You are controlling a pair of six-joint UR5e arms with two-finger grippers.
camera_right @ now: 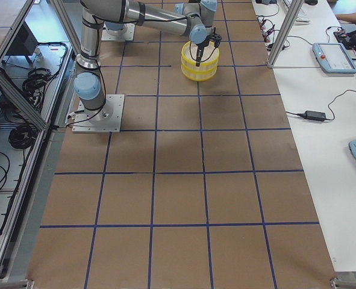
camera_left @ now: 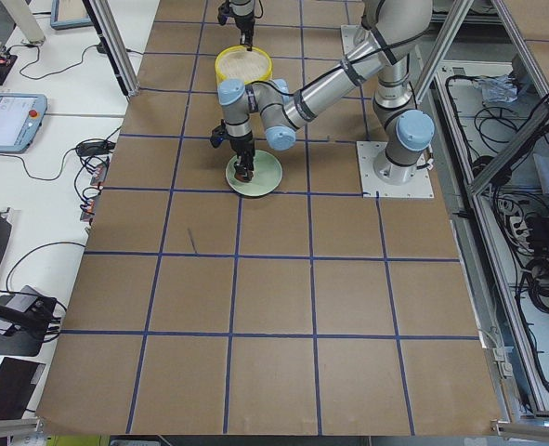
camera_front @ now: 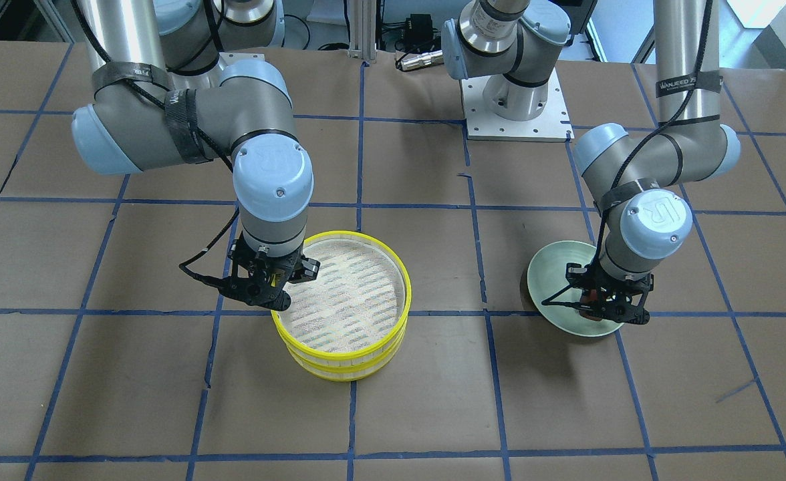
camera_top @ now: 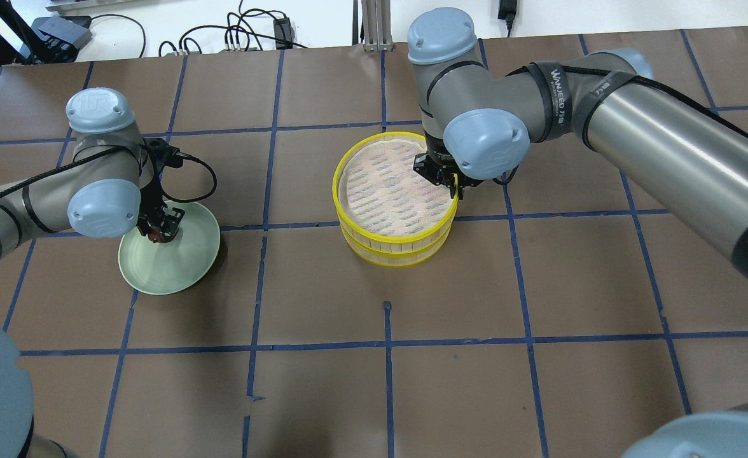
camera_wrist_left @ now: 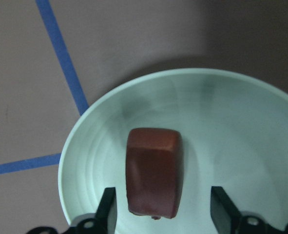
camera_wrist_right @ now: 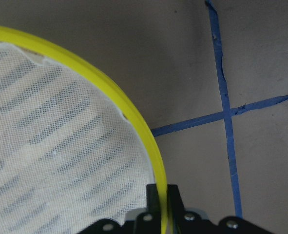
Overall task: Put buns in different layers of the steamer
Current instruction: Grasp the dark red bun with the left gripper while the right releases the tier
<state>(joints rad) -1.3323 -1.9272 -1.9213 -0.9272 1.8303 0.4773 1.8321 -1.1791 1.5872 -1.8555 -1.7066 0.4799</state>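
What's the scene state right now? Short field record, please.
left pincer: open, fingers either side of the brown bun
brown bun: lying on the green plate, not clamped
right pincer: shut on the yellow rim of the top layer
steamer: top layer stacked on the bottom layer
top layer floor: bare
white bun: not visible in any view

The bun [camera_wrist_left: 153,170] is reddish-brown; the plate [camera_wrist_left: 241,112], pale green. The top tray [camera_front: 353,294] and lower tray [camera_front: 346,371] have bright yellow rims; the top tray's whitish mesh carries grey stripes. The tabletop [camera_front: 420,414] is brown, gridded with blue tape.
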